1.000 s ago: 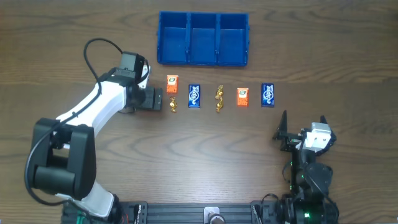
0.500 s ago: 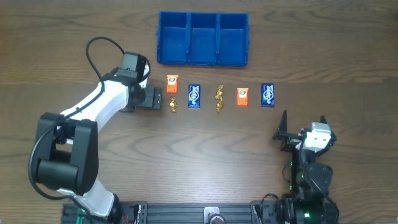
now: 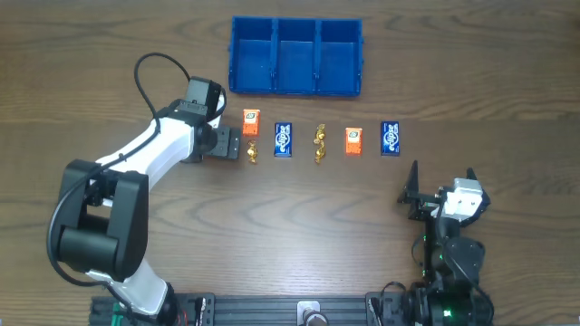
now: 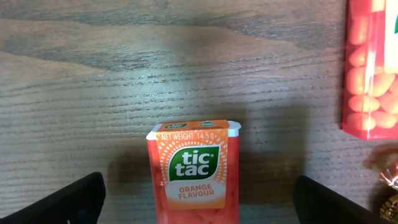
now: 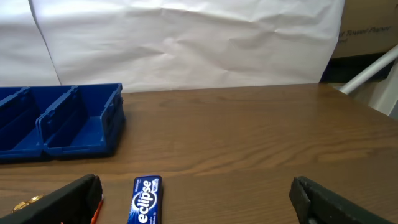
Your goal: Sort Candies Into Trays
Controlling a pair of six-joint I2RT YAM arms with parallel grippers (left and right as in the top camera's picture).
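Left wrist view: the left gripper's two black fingers are spread wide. An orange plastic candy box lies flat on the wood between them, touched by neither. Off to one side lie a second orange box and a gold-wrapped candy.

From above, this gripper sits at the left end of a line of candies made up of orange boxes, blue packs and gold sweets. They are laid out on the dark brown wood-grain table. A blue plastic tray with three compartments stands just beyond the line, apart from it.

The right gripper stands near its base, well short of the candies. Its dark fingers are spread wide, with only bare wood between them. A blue flat gum pack lies ahead of it, with the tray farther off.

Behind the table's far edge hangs a creased white sheet. A brown cardboard box and a slanting white bar stand at the sheet's side.
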